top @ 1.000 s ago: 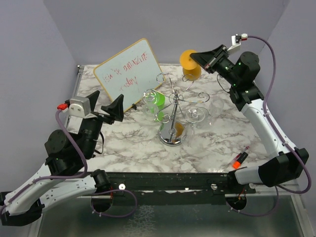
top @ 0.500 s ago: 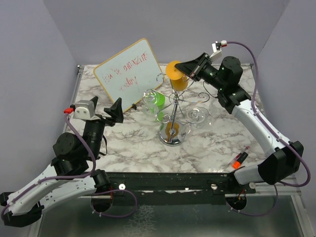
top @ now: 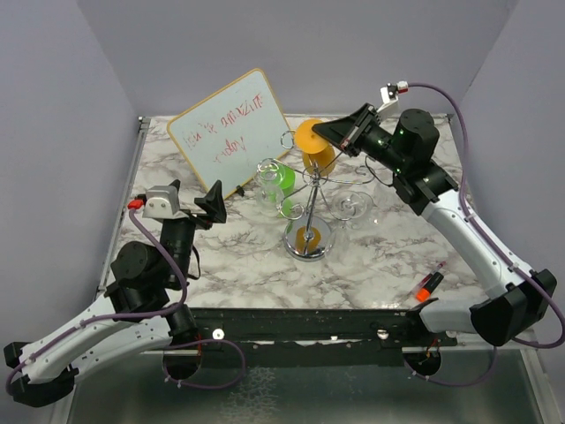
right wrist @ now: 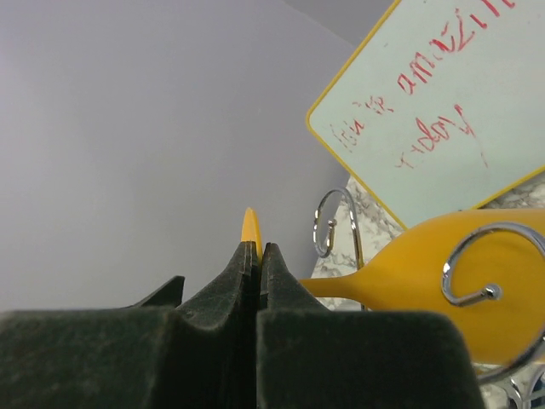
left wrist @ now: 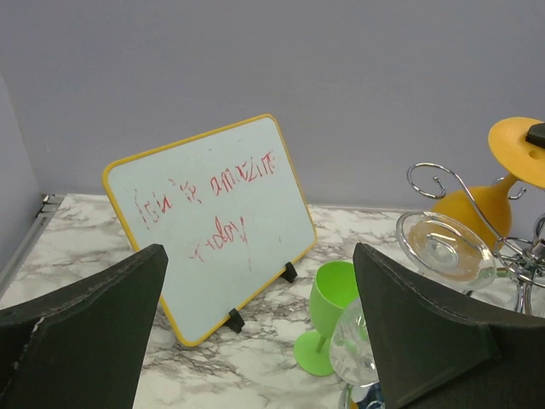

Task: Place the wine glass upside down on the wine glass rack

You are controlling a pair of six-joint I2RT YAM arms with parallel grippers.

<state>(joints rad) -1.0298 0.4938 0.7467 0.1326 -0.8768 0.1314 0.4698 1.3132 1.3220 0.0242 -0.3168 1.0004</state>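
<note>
Orange wine glass (top: pixel 312 141), turned upside down with its round foot on top, is pinched by the rim of that foot between the right gripper's (top: pixel 339 132) jaws, which are pressed tightly together. Its stem and bowl hang just below and ahead of those jaws, against a scroll-ended arm of the shiny chrome wire wine glass rack (top: pixel 308 208). Whether the stem sits inside the arm I cannot tell. A chrome curl crosses the bowl in the right wrist view.

The left gripper (top: pixel 196 201) is spread wide with nothing between its jaws. Ahead of them leans a yellow-framed whiteboard with red writing (left wrist: pixel 213 221). Toward their right side stands an upright lime-green goblet (left wrist: pixel 328 315) and an inverted clear glass (left wrist: pixel 443 247) hanging on the rack.
</note>
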